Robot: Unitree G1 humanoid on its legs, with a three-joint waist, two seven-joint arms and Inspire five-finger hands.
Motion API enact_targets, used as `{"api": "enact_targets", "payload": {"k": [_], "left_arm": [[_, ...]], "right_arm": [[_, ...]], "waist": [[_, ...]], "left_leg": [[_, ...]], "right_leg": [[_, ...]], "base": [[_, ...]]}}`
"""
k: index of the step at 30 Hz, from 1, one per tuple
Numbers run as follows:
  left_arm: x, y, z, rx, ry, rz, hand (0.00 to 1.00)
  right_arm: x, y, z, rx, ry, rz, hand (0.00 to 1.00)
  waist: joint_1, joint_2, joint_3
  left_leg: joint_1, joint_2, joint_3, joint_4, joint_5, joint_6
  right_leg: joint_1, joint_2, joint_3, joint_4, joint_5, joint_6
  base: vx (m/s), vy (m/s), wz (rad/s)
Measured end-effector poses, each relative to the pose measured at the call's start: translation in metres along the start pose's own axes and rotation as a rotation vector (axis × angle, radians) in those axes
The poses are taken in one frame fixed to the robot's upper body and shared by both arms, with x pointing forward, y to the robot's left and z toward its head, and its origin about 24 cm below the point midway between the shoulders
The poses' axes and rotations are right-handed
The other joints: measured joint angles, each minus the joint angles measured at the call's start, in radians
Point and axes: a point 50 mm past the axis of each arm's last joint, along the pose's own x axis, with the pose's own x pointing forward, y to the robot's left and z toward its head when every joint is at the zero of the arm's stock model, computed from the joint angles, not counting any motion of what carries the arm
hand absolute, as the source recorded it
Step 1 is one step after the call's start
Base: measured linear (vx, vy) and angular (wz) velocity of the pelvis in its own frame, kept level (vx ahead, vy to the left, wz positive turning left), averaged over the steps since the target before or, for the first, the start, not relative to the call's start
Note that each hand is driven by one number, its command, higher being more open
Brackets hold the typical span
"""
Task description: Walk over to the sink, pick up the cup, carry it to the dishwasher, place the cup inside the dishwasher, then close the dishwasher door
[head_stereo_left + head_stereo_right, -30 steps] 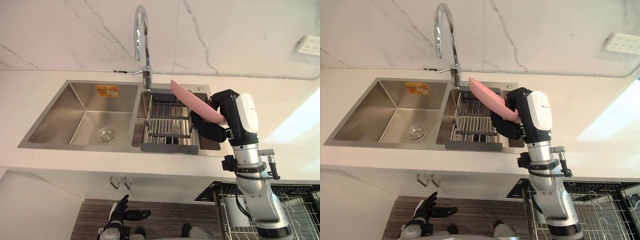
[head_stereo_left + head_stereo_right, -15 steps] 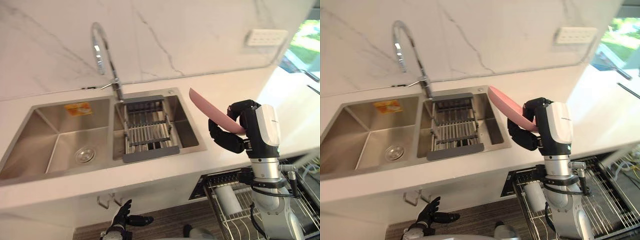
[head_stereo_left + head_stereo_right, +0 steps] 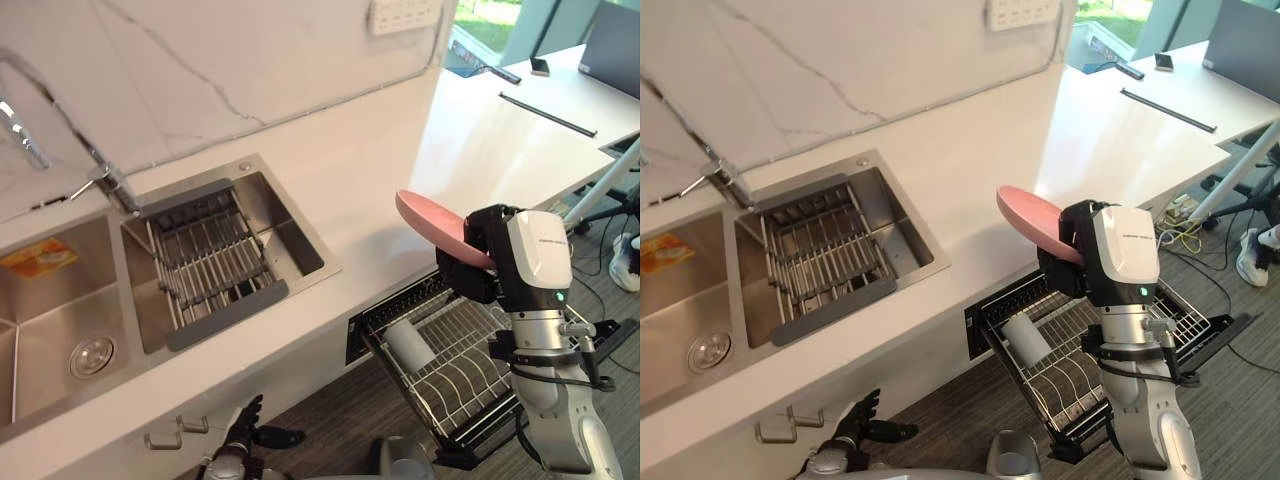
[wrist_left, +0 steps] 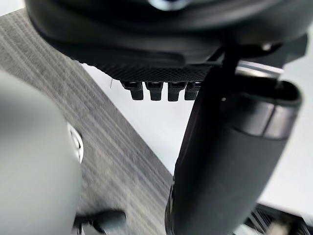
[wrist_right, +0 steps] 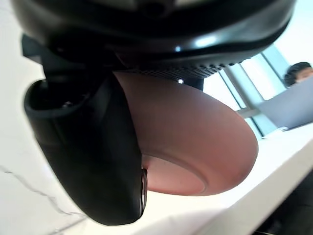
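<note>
A white marble wall runs along the top of the frame, above a long pale surface that crosses from lower left to upper right. The steel sink sits in the left half, with a wire drainer lying in its right basin and the tap at the far left edge.

At lower right the dishwasher rack is pulled well out from under the surface, with a white tumbler lying on its side at the inner end.

What the right robot hand carries is no cup to my eye but a shallow pink dish. The fingers and thumb are clamped on its edge, and it is held tilted in the air at centre right, above the rack and just off the front edge of the surface. The left robot hand hangs at the bottom of the frame over the wooden floor, fingers loose and spread, holding nothing.

The carry looks nearly over, so the job now is the placing. I would keep the grip tight and bring the dish down clear of the surface edge. It should go on its edge between the upright wires, away from the tumbler. The fingers should let go only once the wires bear its weight, or it may slide and knock. The door I cannot make out from here.
</note>
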Motion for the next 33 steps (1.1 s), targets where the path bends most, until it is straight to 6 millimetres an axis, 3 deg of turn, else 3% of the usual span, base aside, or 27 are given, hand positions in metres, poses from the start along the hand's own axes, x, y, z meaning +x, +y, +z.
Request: {"api": "enact_targets", "payload": {"k": [9,11,15,22,25,30,33], "left_arm": [[0.002,-0.013,0.009,-0.003,-0.025,-0.023,1.00],[0.002,-0.013,0.009,0.000,-0.026,-0.022,1.00],[0.002,-0.013,0.010,0.003,-0.031,-0.022,1.00],[0.005,-0.013,0.019,0.022,-0.056,-0.027,1.00],[0.005,-0.011,0.020,0.022,-0.063,-0.006,1.00],[0.006,-0.010,0.022,0.021,-0.078,-0.003,1.00],[0.006,-0.010,0.024,0.021,-0.087,-0.003,1.00]], "right_arm": [[-0.026,-0.006,-0.016,-0.028,0.111,-0.008,0.00],[-0.029,-0.004,-0.016,-0.018,0.128,-0.008,0.00],[-0.033,-0.002,-0.018,-0.011,0.154,-0.014,0.00],[-0.040,-0.005,-0.033,-0.091,0.222,-0.017,0.00],[-0.043,-0.003,-0.039,-0.111,0.258,-0.001,0.00],[-0.045,-0.009,-0.045,-0.134,0.296,-0.043,0.00],[-0.046,-0.011,-0.047,-0.142,0.305,-0.055,0.00]], "waist": [[-0.012,-0.008,0.002],[-0.013,-0.009,0.005],[-0.017,-0.009,0.017],[-0.021,-0.005,0.066],[-0.028,-0.009,0.084],[-0.038,-0.014,0.108],[-0.045,-0.017,0.123]], "left_leg": [[-0.014,0.027,-0.065,0.092,0.017,-0.007],[-0.023,0.019,-0.149,0.114,0.017,-0.007],[-0.024,0.006,-0.211,0.122,0.017,-0.007],[-0.037,-0.048,-0.216,0.080,0.017,-0.007],[-0.039,-0.066,-0.214,0.075,0.001,0.007],[-0.041,-0.079,-0.191,0.073,-0.088,0.022],[-0.062,-0.085,-0.182,0.106,-0.103,0.031]], "right_leg": [[0.085,0.011,-0.035,-0.067,0.004,0.001],[0.093,0.011,-0.026,-0.072,0.007,0.000],[0.089,0.009,-0.002,-0.073,0.012,0.003],[-0.050,-0.028,0.082,0.057,-0.007,0.016],[-0.100,-0.037,0.125,0.097,-0.011,0.022],[-0.172,-0.026,0.194,0.158,-0.006,0.035],[-0.200,-0.031,0.219,0.177,-0.001,0.042]], "base": [[0.05,-0.029,0.11],[0.00,0.018,-0.10],[-0.02,0.028,-0.18],[-0.07,0.049,-0.29],[-0.11,0.070,-0.37],[-0.12,0.081,-0.37],[-0.07,0.061,-0.26]]}}
